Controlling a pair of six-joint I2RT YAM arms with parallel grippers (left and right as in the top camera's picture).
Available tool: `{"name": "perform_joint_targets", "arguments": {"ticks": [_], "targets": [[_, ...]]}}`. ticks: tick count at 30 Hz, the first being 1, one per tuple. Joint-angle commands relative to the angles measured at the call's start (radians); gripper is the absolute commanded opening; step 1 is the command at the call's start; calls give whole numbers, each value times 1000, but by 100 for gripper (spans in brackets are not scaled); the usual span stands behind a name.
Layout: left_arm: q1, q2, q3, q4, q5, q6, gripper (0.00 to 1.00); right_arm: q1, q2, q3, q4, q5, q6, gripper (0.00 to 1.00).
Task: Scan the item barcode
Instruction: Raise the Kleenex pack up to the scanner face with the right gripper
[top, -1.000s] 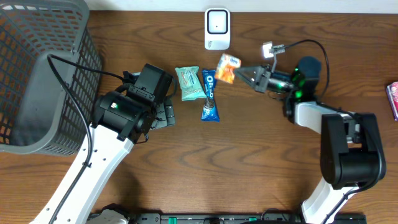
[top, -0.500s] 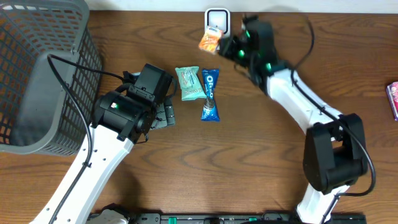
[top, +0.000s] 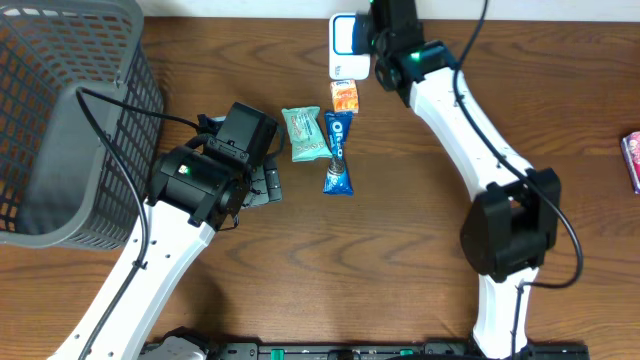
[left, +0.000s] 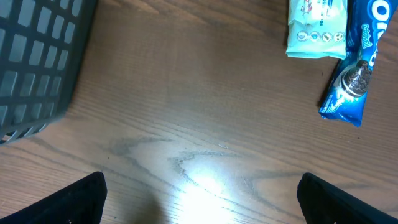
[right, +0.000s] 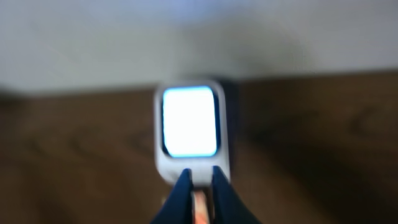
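the right gripper (right: 199, 172) is at the orange packet (top: 345, 97), just in front of the scanner (top: 349, 38); its jaws are sitting almost together with an orange sliver visible between them, grip uncertain. the left gripper (left: 199, 199) is holding its jaws spread. next, the packet's printed side likely needs squaring to the scanner.

The left pincer (left: 200, 186) shows only as two dark fingertips (left: 81, 202) in the bottom corners, spread wide apart over the bare wooden counter (left: 186, 93), where a patch of glare lies between them. A dark grid basket (left: 37, 68) fills the upper left. At upper right a mint-green packet (left: 316, 28) lies just beside a tilted blue Oreo packet (left: 354, 74).
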Motion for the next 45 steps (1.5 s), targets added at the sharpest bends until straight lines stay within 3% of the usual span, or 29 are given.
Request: {"name": "perform_joint_targets", "arguments": {"ticks": [1,4,6,11,15,21,28,33,36,38,45], "targets": [[3,7,-2,-3,-2,-2,98,-2,7,-1,-46,-39,-28,18],[3,7,-2,-3,-2,-2,98,-24,10,-35,-72,-65,-27,38],[3,7,-2,-3,-2,-2,98,-46,18,-61,-74,-137,-24,46],[3,7,-2,-3,-2,-2,98,-91,68,-130,-21,-368,-24,55],[3,7,-2,-3,-2,-2,98,-97,145,-140,12,-462,-29,55],[3,7,-2,-3,-2,-2,98,-96,239,-140,79,-554,-23,39],[3,7,-2,-3,-2,-2,98,-97,285,-140,128,-591,3,39],[3,7,-2,-3,-2,-2,98,-95,300,-140,116,-591,3,45],[3,7,-2,-3,-2,-2,98,-92,301,-143,105,-591,2,29],[3,7,-2,-3,-2,-2,98,-91,301,-145,106,-591,3,1],[3,7,-2,-3,-2,-2,98,-106,269,-144,102,-631,2,1]]}}
